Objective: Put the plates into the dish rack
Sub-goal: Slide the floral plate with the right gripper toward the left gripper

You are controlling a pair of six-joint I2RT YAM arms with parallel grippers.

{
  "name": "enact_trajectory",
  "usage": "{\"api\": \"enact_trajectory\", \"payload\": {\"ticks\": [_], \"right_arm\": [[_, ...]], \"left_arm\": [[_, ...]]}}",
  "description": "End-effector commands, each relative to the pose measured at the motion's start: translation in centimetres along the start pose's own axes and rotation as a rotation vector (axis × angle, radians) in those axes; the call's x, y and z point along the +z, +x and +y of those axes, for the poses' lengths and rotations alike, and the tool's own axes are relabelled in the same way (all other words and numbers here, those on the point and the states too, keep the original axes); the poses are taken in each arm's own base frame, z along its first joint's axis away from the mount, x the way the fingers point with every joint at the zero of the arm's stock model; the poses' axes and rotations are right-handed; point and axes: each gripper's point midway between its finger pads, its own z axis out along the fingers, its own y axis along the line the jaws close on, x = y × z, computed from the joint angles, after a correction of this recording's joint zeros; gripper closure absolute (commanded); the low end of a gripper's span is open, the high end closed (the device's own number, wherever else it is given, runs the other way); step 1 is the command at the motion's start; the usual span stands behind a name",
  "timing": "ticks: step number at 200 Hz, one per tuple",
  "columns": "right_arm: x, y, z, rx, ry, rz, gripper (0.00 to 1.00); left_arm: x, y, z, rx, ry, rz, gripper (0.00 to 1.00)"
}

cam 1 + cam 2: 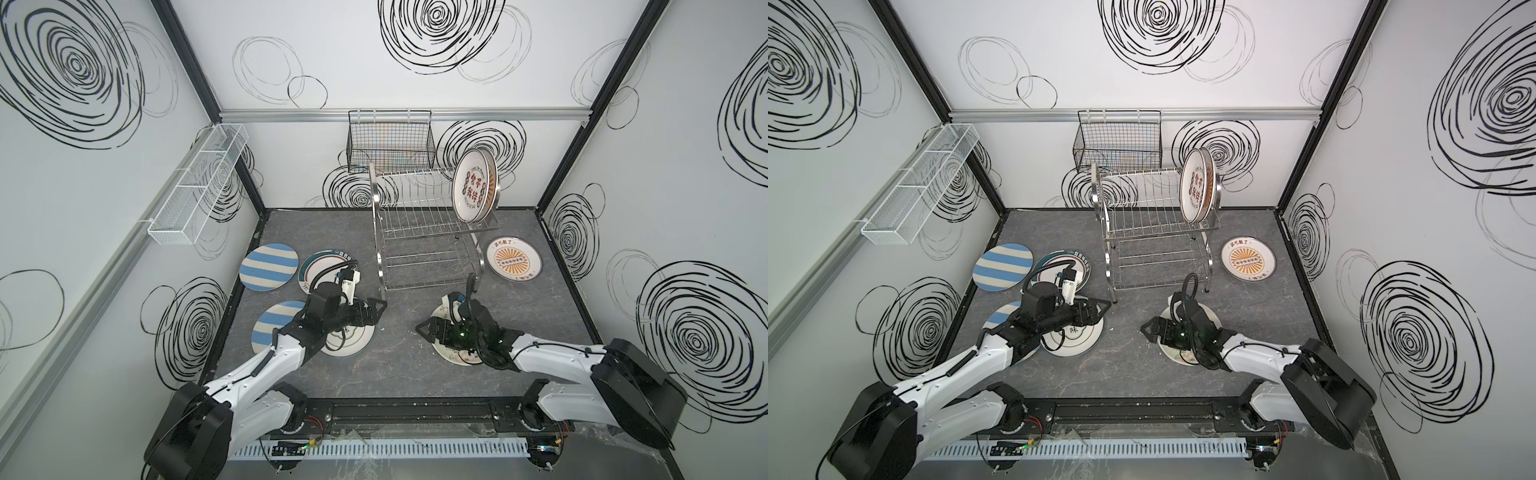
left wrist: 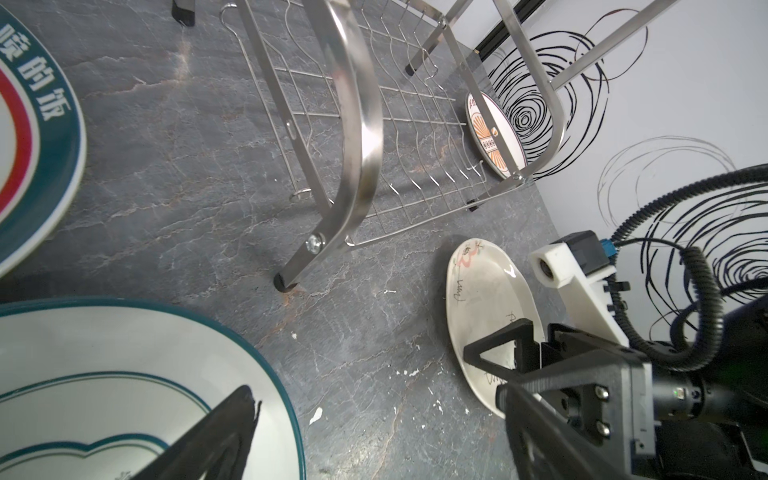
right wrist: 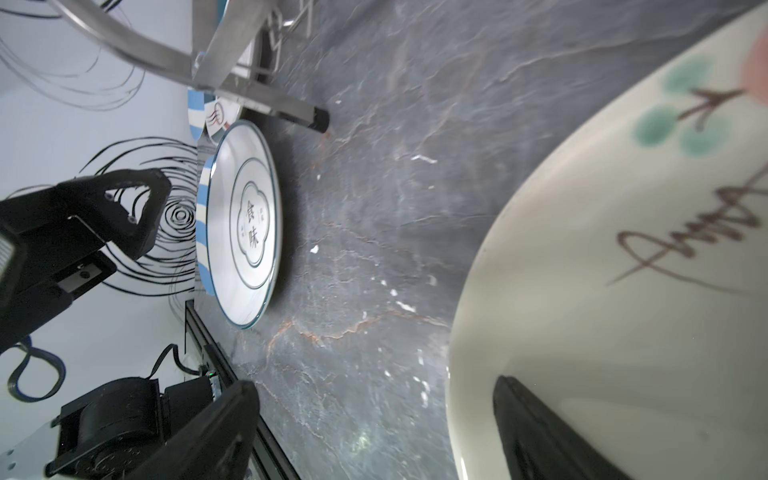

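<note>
The right gripper (image 3: pixel 374 382), jaws wide, straddled the rim of a flat-lying floral plate (image 3: pixel 582 249), which we saw in every view; the left gripper (image 2: pixel 374 392), likewise wide, hung over a green-rimmed plate (image 2: pixel 124 353). Only the top views showed us two plates (image 1: pixel 473 187) upright at the right end of the upper tier of the dish rack (image 1: pixel 415 216).

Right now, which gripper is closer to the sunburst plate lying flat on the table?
Right. The right gripper is over the cream plate, just front-left of the sunburst plate. The left gripper sits front-left of the dish rack, over the thin-green-rimmed plate.
</note>
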Motion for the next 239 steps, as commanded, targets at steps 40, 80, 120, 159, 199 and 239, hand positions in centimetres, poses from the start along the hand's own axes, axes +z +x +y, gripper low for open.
{"api": "enact_trajectory", "payload": {"ticks": [40, 80, 120, 159, 199, 239], "right_arm": [[2.4, 0.6, 3.8, -0.154, 0.041, 0.062, 0.09], [-3.7, -1.8, -3.3, -0.128, 0.465, -0.025, 0.11], [-9.1, -2.4, -7.5, -0.017, 0.603, -0.103, 0.16], [-10.2, -1.9, -8.6, 0.036, 0.490, -0.204, 0.28], [-11.2, -1.6, -10.0, 0.090, 0.453, -0.274, 0.28], [-9.9, -1.1, -10.9, 0.142, 0.322, -0.273, 0.28]], "left_arm": [[-0.5, 0.1, 0.0, 0.003, 0.008, -0.029, 0.04], [-0.1, 1.5, -1.1, 0.030, 0.038, -0.004, 0.04], [1.0, 3.8, -2.2, 0.033, 0.080, 0.030, 0.04], [2.0, 4.9, -2.4, 0.031, 0.091, 0.068, 0.04], [2.9, 5.6, -3.2, 0.058, 0.102, 0.096, 0.04], [3.7, 6.5, -3.4, 0.060, 0.108, 0.130, 0.04]]}}
